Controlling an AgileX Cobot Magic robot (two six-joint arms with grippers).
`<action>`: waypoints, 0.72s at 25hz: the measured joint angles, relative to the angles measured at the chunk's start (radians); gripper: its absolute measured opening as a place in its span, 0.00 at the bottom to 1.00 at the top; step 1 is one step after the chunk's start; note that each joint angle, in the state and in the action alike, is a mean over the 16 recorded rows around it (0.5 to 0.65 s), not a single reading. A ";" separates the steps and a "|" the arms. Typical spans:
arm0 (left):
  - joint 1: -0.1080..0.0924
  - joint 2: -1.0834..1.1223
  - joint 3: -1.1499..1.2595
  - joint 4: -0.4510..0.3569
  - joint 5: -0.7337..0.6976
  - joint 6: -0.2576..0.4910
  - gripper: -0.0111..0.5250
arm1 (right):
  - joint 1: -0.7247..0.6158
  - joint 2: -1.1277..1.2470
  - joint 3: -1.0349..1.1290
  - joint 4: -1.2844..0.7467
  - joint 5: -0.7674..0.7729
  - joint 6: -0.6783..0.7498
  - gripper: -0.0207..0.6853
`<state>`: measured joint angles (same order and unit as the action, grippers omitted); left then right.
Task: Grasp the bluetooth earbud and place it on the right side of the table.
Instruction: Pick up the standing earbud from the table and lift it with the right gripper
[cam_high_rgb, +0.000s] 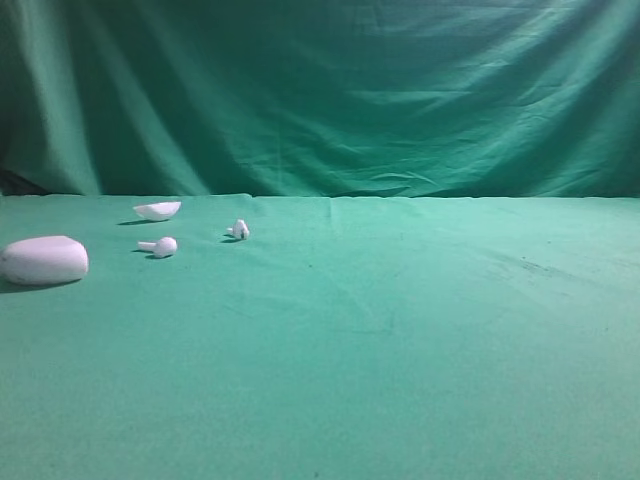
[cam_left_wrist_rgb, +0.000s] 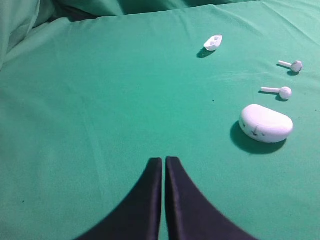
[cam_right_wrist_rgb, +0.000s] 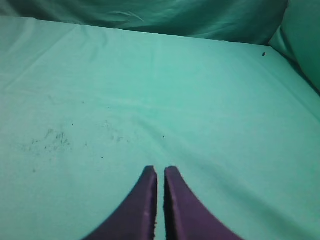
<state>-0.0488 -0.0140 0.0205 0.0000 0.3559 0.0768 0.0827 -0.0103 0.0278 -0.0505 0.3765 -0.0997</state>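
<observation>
Two small white bluetooth earbuds lie on the left of the green table (cam_high_rgb: 400, 330): one (cam_high_rgb: 160, 246) nearer the case, the other (cam_high_rgb: 239, 230) further right. The left wrist view shows them too, one earbud (cam_left_wrist_rgb: 279, 91) close to the case and the other (cam_left_wrist_rgb: 292, 65) beyond it. My left gripper (cam_left_wrist_rgb: 164, 160) is shut and empty, low over bare cloth, well short and left of them. My right gripper (cam_right_wrist_rgb: 160, 170) is shut with nothing between its fingers, over bare cloth on the right side. Neither gripper shows in the exterior high view.
A white oval case (cam_high_rgb: 44, 260) sits at the far left, also seen as the case (cam_left_wrist_rgb: 266, 123) in the left wrist view. A white shallow shell (cam_high_rgb: 158, 210) lies behind the earbuds. A green draped backdrop (cam_high_rgb: 320, 90) closes the back.
</observation>
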 joint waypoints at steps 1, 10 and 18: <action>0.000 0.000 0.000 0.000 0.000 0.000 0.02 | 0.000 0.000 0.000 0.000 0.000 0.000 0.10; 0.000 0.000 0.000 0.000 0.000 0.000 0.02 | 0.000 0.000 0.000 0.000 0.000 0.000 0.10; 0.000 0.000 0.000 0.000 0.000 0.000 0.02 | 0.000 0.000 0.001 0.007 -0.025 0.003 0.10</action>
<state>-0.0488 -0.0140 0.0205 0.0000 0.3559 0.0768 0.0827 -0.0103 0.0284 -0.0439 0.3519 -0.0963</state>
